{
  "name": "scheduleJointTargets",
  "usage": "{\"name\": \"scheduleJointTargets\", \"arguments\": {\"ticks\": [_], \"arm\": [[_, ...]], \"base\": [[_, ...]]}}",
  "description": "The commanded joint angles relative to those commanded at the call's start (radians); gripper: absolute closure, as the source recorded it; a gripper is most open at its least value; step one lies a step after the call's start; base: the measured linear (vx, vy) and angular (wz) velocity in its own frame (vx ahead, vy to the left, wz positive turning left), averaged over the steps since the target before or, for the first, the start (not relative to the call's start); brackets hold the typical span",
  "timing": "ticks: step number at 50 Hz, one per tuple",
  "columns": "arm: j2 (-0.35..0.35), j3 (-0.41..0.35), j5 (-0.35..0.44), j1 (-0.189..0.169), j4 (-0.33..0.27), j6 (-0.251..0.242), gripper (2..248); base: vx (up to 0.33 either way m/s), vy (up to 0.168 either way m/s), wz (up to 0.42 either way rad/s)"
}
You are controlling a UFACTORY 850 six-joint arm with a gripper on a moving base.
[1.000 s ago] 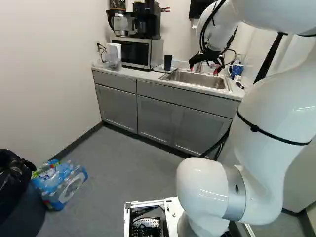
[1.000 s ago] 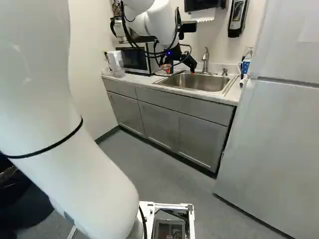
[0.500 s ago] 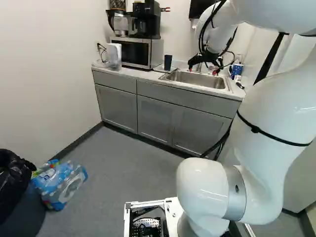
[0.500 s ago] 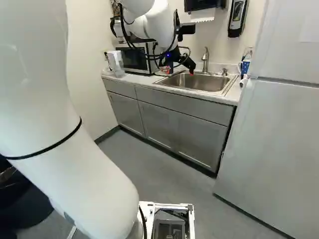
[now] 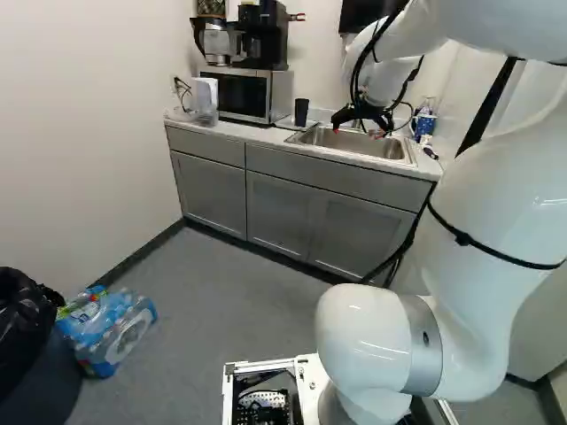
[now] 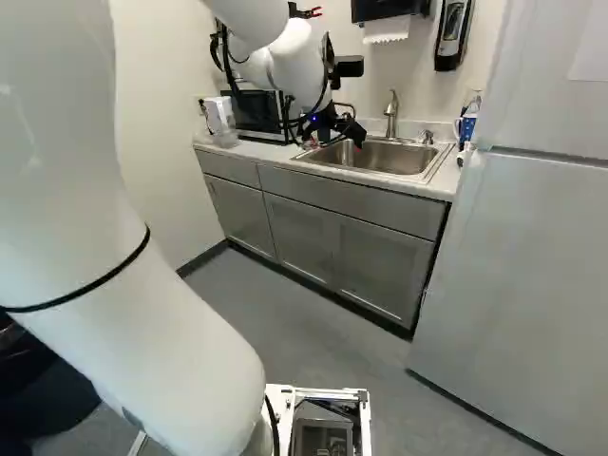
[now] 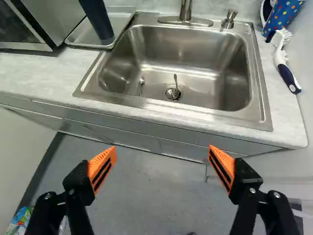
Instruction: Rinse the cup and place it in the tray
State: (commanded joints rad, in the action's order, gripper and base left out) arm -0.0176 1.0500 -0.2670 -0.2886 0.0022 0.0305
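My gripper hangs in front of the sink in the left base view, right of the dark cup. That cup stands on a small tray beside the microwave. In the wrist view the gripper is open, its orange-padded fingers wide apart with only floor visible between them. Ahead of it lies the sink; the dark cup is upright on the clear-looking tray, on the sink's microwave side. The cup's upper part is cut off there.
Two spoon-like utensils lie in the sink, one by the drain. Behind it stands a faucet. A dotted blue cup and a brush are opposite the tray. A microwave and a fridge flank the counter.
My gripper has moved left in both base views, toward the tray side, and slightly lower, staying open. The cup, tray and base have not moved.
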Motion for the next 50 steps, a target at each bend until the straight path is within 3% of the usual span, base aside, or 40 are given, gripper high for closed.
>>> {"name": "scheduleJointTargets", "arguments": {"ticks": [20,50], "arm": [[-0.034,-0.124,0.146,0.037,0.0,-0.004,3],[-0.104,-0.382,0.452,0.114,-0.001,-0.012,3]], "base": [[0.0,0.0,0.0],[0.0,0.0,0.0]]}}
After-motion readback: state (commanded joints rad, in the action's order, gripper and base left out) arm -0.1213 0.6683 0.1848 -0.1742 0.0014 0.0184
